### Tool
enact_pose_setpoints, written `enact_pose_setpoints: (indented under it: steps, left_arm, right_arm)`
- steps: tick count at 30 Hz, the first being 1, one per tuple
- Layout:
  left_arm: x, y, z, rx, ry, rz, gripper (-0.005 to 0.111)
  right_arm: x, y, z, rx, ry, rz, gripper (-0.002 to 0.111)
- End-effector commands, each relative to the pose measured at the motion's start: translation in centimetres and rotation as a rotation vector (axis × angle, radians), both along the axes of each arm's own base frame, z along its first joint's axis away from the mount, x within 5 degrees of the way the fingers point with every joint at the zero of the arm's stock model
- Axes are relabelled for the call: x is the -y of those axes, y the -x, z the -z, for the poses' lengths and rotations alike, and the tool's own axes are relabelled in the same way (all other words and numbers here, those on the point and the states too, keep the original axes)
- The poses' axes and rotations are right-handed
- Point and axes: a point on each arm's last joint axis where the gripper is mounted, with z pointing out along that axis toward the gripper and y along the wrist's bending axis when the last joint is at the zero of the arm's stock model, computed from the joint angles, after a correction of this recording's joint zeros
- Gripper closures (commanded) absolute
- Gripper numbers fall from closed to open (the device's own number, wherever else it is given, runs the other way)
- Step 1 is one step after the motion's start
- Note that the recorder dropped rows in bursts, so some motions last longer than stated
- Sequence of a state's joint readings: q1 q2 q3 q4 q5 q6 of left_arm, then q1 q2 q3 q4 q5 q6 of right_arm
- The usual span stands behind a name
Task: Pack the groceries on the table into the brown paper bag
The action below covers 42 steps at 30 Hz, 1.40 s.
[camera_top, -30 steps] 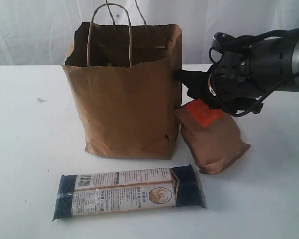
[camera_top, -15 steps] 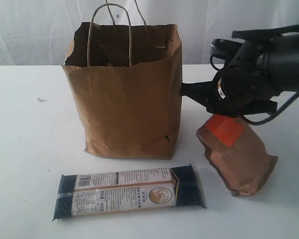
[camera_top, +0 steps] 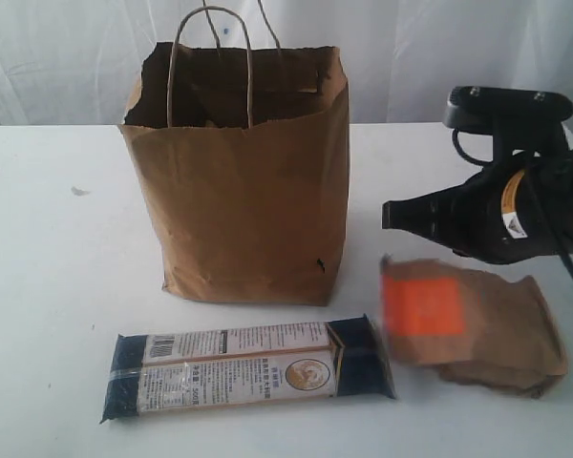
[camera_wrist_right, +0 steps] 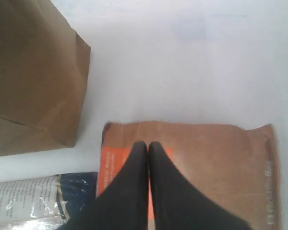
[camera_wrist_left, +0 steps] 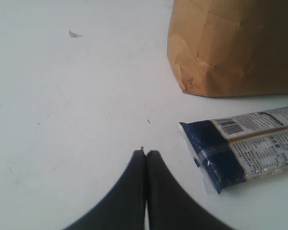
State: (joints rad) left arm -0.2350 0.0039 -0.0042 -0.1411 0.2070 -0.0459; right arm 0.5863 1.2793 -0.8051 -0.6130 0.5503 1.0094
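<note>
- Both of my claws are pressed shut and empty: my right gripper (camera_wrist_right: 147, 143) hangs over the pouch with its jaws together, holding nothing, and my left gripper (camera_wrist_left: 145, 152) hovers low over bare tabletop, jaws together too.
- Beneath everything spreads the table (camera_top: 57, 286), white and wide; its biggest open stretch lies on my left side, marked only by a small speck (camera_wrist_left: 74, 34).
- Upright at the middle stands the brown paper bag (camera_top: 248, 191), mouth open, cord handles rising above its torn rim; its tall wall fences off the middle between my two arms.
- Lying flat in front of the bag, just apart from its base, is the noodle pack (camera_top: 248, 370), long and dark blue at both ends; one end sits near my left fingertips, not touching them.
- On my right side the pouch (camera_top: 477, 324) lies on the table, orange label toward the noodle pack's end, blurred in the exterior view; it is near the bag's corner with a strip of white between them.
</note>
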Motion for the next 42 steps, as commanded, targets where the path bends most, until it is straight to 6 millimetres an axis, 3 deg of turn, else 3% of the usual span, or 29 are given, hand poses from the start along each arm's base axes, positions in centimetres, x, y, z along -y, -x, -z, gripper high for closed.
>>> enact_pose_setpoints:
  steps: [1, 6, 11, 19, 24, 34, 42]
  left_arm:
    - [0.0, 0.0, 0.1, -0.002, 0.006, -0.002, 0.107]
    - [0.0, 0.0, 0.1, -0.002, 0.006, -0.002, 0.107]
    - [0.0, 0.0, 0.1, -0.002, 0.006, -0.002, 0.107]
    - [0.0, 0.0, 0.1, -0.002, 0.006, -0.002, 0.107]
    - [0.0, 0.0, 0.1, -0.002, 0.006, -0.002, 0.107]
    - [0.0, 0.0, 0.1, -0.002, 0.006, -0.002, 0.107]
    - [0.0, 0.0, 0.1, -0.002, 0.006, -0.002, 0.107]
  right_arm:
    - [0.6, 0.9, -1.5, 0.057, 0.012, -0.035, 0.108]
    - [1.1, 1.6, -1.9, 0.037, 0.065, -0.075, 0.108]
    - [0.3, 2.7, -1.1, -0.078, 0.113, -0.282, 0.104]
    - [-0.8, 2.7, -1.2, -0.054, 0.033, -0.353, 0.043]
    - [-2.2, 1.9, 0.5, -0.098, 0.045, -0.383, 0.044]
    - [-5.2, -1.0, 6.3, -0.236, 0.108, -0.415, 0.045]
    - [-6.8, -3.8, 8.1, -0.27, 0.206, -0.445, 0.046]
